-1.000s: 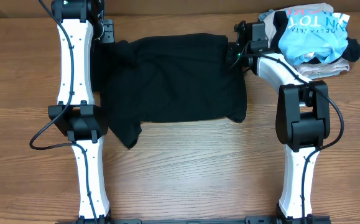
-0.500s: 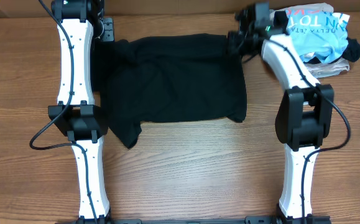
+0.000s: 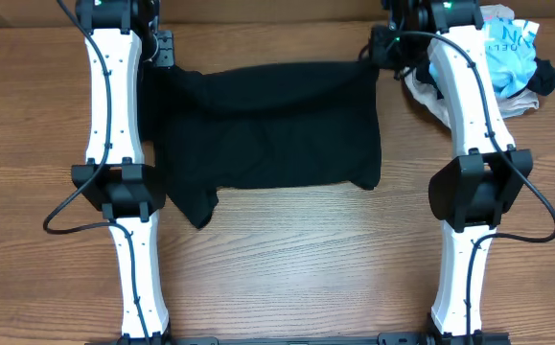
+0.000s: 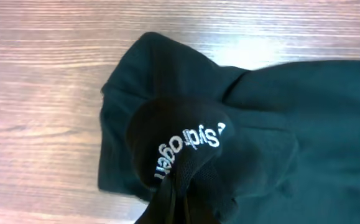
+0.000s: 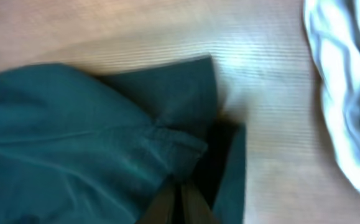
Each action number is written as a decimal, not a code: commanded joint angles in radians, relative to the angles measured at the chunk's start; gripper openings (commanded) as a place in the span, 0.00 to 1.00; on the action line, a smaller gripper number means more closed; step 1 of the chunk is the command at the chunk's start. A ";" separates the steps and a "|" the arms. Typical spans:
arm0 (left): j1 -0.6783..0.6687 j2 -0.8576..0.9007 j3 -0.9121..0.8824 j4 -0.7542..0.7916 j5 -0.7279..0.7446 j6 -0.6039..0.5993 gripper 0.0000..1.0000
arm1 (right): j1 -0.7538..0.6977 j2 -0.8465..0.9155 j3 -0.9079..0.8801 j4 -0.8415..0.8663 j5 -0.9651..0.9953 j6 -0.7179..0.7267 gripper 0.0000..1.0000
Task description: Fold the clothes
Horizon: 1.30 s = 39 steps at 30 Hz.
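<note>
At the far left of the table (image 3: 287, 268), the left claw (image 3: 165, 50) is seen closed on the far-left corner of a black garment (image 3: 267, 125). In the left wrist view, the cloth is bunched up into the claw (image 4: 175, 202), and white lettering (image 4: 186, 152) is shown on the raised fold; it seems to end in 'drogen'.

The garment is spread flat across the middle of the table between the 2 arms, with its far edge pulled taut from claw to claw. A flap is left sticking out at the near-left corner.

At the far right, the right claw (image 3: 381, 48) is clamped on the far-right corner. In the right wrist view, the fold is pinched between the 2 fingers (image 5: 167, 205), which are nearly touching. Just right of that claw, a pile (image 3: 512, 67) of light blue, white and tan clothes is seen, apart from the garment.
</note>
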 commanded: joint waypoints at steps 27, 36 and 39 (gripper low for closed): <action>0.008 -0.068 -0.296 0.043 -0.151 0.094 0.05 | -0.069 -0.011 -0.296 -0.077 -0.023 -0.005 0.04; 0.008 -0.068 -0.296 0.070 -0.150 0.090 0.04 | -0.068 -0.011 -0.307 -0.047 -0.038 -0.005 0.04; 0.008 -0.068 -0.296 0.090 -0.150 0.089 0.04 | -0.068 -0.011 -0.304 -0.008 -0.076 -0.004 0.04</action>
